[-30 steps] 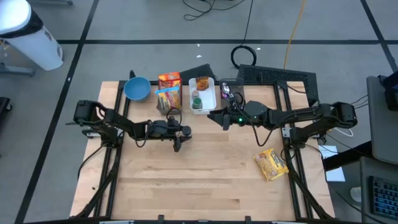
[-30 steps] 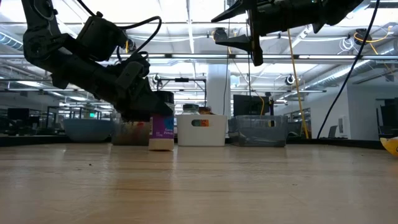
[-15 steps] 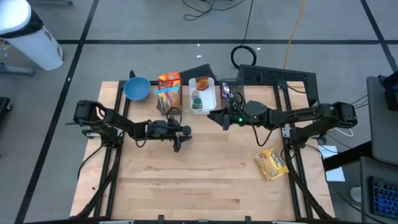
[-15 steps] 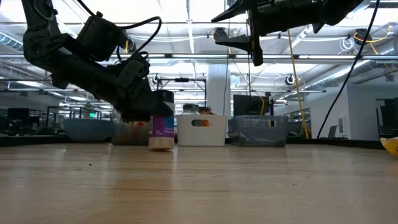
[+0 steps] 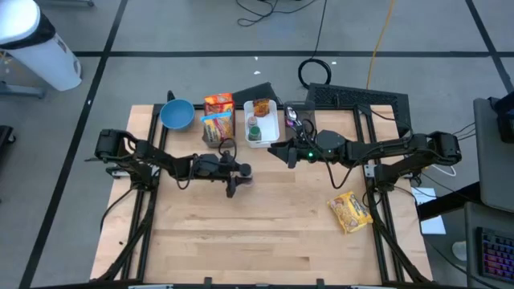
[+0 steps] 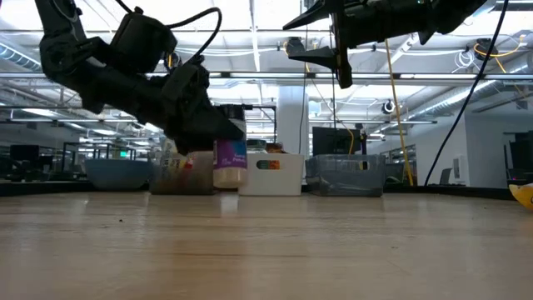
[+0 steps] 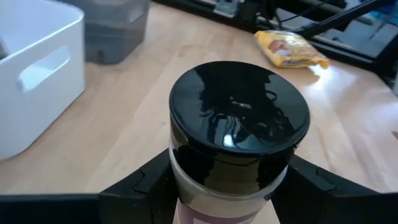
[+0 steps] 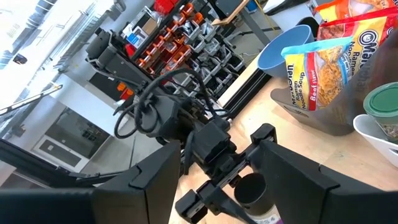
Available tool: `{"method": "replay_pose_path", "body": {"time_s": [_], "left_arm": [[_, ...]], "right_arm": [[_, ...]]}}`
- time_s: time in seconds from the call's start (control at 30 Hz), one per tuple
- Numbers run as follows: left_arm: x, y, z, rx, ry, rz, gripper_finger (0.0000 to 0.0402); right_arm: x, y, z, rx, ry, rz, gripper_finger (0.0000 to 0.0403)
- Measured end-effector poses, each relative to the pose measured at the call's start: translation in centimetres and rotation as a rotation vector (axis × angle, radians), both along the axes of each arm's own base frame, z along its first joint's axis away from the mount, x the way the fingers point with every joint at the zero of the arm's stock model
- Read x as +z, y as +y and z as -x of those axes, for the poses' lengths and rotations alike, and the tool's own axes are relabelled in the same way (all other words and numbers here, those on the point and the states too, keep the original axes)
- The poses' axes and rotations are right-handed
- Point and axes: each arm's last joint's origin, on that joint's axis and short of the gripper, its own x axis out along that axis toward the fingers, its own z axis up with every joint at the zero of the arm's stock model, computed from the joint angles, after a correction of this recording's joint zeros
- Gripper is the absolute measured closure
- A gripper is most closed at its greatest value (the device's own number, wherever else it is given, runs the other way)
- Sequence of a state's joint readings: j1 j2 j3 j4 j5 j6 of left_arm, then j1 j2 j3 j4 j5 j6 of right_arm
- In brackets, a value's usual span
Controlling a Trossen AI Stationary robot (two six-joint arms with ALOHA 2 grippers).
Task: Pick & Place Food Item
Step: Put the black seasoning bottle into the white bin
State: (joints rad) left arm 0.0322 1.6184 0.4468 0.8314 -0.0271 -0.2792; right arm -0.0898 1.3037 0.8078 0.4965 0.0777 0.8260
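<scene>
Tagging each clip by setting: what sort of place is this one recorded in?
Most likely a robotics lab or workshop, not a kitchen. A wooden table stands on a grey floor with taped lines and loose cables, and the low view shows open industrial ceiling lights behind.

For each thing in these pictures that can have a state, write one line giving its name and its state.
Jar: lid on, upright, lifted off the table.
Left gripper: shut on the jar.
Right gripper: open, empty, raised above the table.
White bin: open-topped, holding food items.
Yellow packet: lying flat on the table.
Blue bowl: upright.
</scene>
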Motion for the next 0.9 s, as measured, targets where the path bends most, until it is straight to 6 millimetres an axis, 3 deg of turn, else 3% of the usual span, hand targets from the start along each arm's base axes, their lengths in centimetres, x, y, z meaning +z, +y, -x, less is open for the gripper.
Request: {"method": "replay_pose_path", "body": {"time_s": [0.27, 0.47, 0.7, 0.9], "left_arm": [[2.3, 0.3, -1.5, -0.122, 0.060, -0.012, 0.0185], [6.4, 1.7, -2.3, -0.242, 0.111, 0.044, 0.0184], [11.7, 3.7, -2.7, -0.485, 0.056, 0.352, 0.0183], [15.1, 3.8, -3.2, -0.606, 0.118, 0.558, 0.0183]], "right_arm": [[0.0, 0.1, 0.0, 0.019, 0.000, 0.000, 0.0190], [0.0, 0.4, 0.0, 0.096, 0.006, 0.048, 0.0190], [0.1, 1.4, -0.1, 0.206, 0.011, 0.182, 0.0190], [2.2, 3.0, -0.8, 0.293, 0.072, 0.461, 0.0190]]}}
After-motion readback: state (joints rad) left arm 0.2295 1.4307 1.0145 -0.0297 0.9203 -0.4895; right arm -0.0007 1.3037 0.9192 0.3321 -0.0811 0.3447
